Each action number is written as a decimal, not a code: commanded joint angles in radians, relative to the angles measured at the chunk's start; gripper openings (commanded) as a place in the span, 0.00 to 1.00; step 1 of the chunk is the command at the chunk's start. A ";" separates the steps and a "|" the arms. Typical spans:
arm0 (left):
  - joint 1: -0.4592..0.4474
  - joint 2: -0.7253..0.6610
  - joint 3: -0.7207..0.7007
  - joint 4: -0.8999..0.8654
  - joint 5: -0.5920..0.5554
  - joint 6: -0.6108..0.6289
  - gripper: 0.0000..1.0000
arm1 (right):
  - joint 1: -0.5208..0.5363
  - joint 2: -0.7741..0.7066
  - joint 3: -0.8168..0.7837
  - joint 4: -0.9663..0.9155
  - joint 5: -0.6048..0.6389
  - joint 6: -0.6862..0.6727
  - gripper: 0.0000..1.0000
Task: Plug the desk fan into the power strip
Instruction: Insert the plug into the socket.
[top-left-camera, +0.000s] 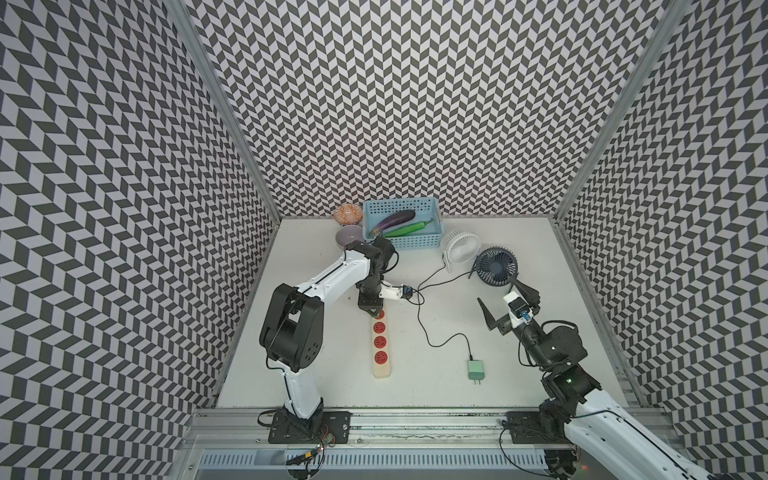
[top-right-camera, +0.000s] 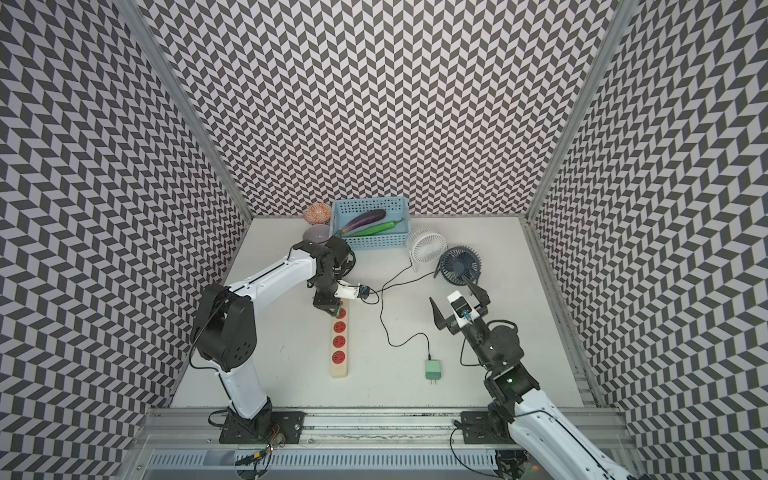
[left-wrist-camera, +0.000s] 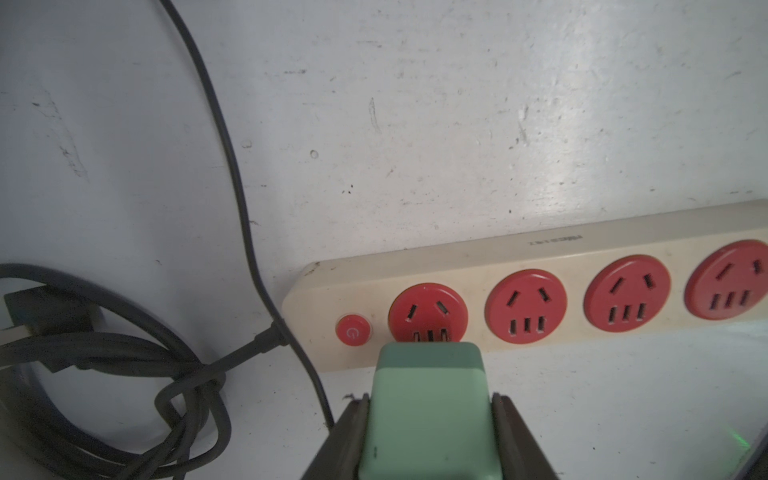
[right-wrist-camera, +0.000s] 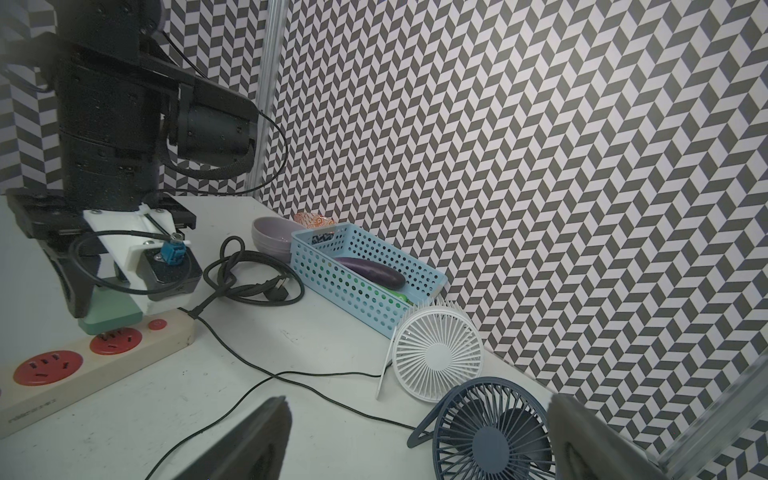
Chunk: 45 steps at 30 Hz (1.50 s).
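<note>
**Inspector:** Power strip (top-left-camera: 381, 371): position?

**Assistant:** Flat on the tabletop (top-left-camera: 415, 386), left of centre in both top views. It runs lengthwise from the front edge toward the back wall, with its four red sockets facing up. Its black cord (left-wrist-camera: 124, 353) lies coiled past the button end.

**Inspector:** Left jaws?

**Assistant:** Clenched on a green plug (left-wrist-camera: 430, 374), one finger on each side. The plug stands over the end socket (left-wrist-camera: 428, 309), the one beside the round button (left-wrist-camera: 352, 332). The prongs meet that socket's slots. In the right wrist view, bare metal shows between plug body and socket face.

**Inspector:** Right jaws?

**Assistant:** Spread wide, nothing between them. One finger is just beside the cage of the dark blue fan (top-left-camera: 496, 264); contact cannot be confirmed.

**Inspector:** Other items?

**Assistant:** A white fan (top-left-camera: 460, 246) stands next to the blue one, near a blue basket (top-left-camera: 415, 241). The basket holds an eggplant (top-left-camera: 395, 220) and a long green vegetable (top-left-camera: 405, 230). Two bowls (top-left-camera: 348, 237) sit left of the basket. A second green plug (top-left-camera: 473, 369) lies flat on the tabletop, well apart from the strip, with a thin black lead attached.
</note>
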 joint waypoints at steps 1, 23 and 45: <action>-0.007 0.037 0.012 0.008 0.009 -0.014 0.00 | -0.006 -0.013 -0.010 0.050 0.001 0.002 1.00; -0.040 0.131 0.031 0.063 0.037 -0.013 0.00 | -0.007 -0.017 -0.015 0.056 0.006 -0.008 0.99; -0.048 -0.011 -0.093 0.139 0.045 0.137 0.00 | -0.009 -0.015 -0.022 0.066 0.002 -0.023 1.00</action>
